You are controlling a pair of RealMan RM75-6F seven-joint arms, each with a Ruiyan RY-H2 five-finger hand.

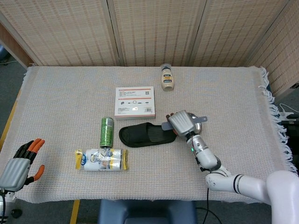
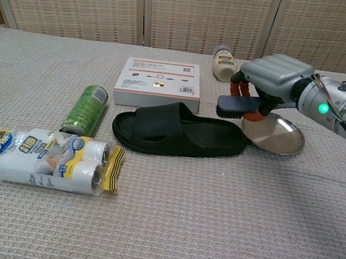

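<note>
Brush [image 2: 238, 105], small and dark grey with black bristles along its underside, is clamped in the right hand [image 2: 270, 78] above the heel end of the black slipper [image 2: 179, 134]; from the chest view it looks lifted clear of the slipper, though the head view cannot confirm the gap. Most of the brush handle is buried under the hand's grey shell and orange-tipped fingers [image 2: 235, 81], so its full length is hard to judge. In the head view the right hand [image 1: 182, 123] covers part of the round steel plate [image 1: 200, 122] behind it, leaving only the rim showing. The right forearm reaches in from the right edge of the chest view, a green light glowing on the wrist, with the palm turned down and the fingers wrapped around the brush. The left hand [image 1: 21, 161] is held up, off the table's near left corner, cut off at the frame's bottom; it holds nothing, fingers loosely apart, well away from everything. Left of the right hand, past the slipper, lie a green can [image 2: 85, 108] on its side and a wrapped pack of white rolls [image 2: 48, 158]. Beyond the hand lie a flat white box [image 2: 159, 82] and a small bottle [image 2: 225, 62].
</note>
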